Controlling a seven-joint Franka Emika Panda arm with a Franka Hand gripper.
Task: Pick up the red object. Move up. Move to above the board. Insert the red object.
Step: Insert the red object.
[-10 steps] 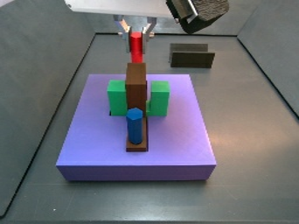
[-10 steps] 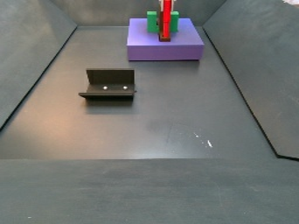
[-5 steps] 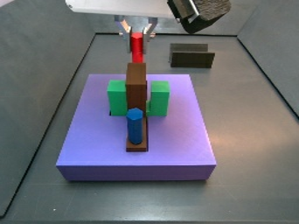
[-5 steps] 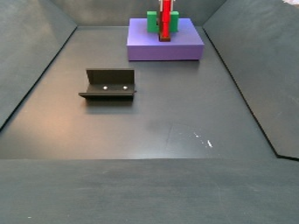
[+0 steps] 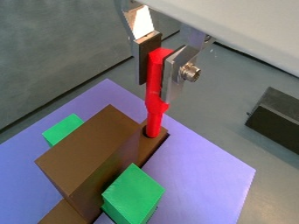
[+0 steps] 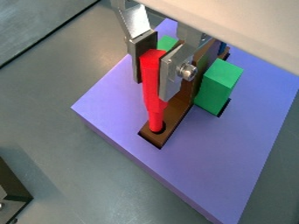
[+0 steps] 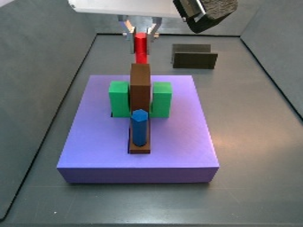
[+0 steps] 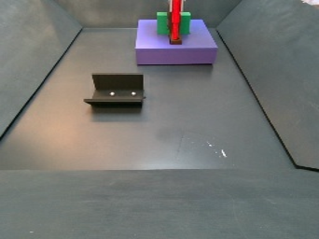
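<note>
matte grey floor | claw pinching slender red object | tip in brown board slot

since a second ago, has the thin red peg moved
Yes, slightly sideways: in a side view the gripper holds the thin red peg, just as much of it showing above the brown wooden board.

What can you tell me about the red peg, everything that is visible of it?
The red peg is a thin, straight, bright red stick, smooth like plastic. It stands upright, clamped near its top between the gripper fingers' flat silver plates, above the purple slab. Its lower end sits in a hole in the brown board, behind the tall block. Nothing else touches it.
</note>
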